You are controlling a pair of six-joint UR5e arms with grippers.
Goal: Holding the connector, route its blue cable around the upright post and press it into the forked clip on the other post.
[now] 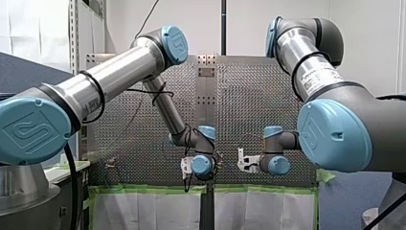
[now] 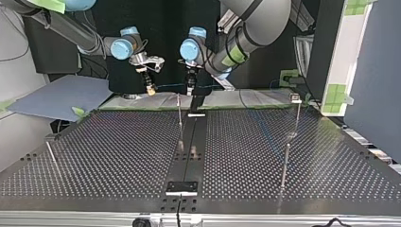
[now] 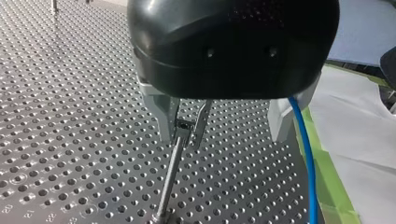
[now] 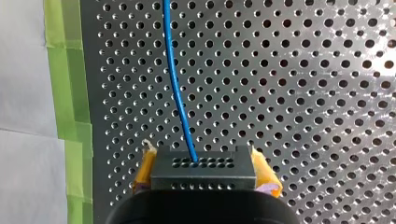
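**Bare metal, green tape and pale sheets**

Under my left claw spreads the grey perforated surface. Beside that claw a strip of green tape edges the surface, with a white sheet beyond the tape. Under my right claw lie the same holed metal, tape and sheet. In the top view a blue-grey board lies off the surface's edge, out past my right claw. A small black plate sits well apart from both claws.

UR logos on joint caps
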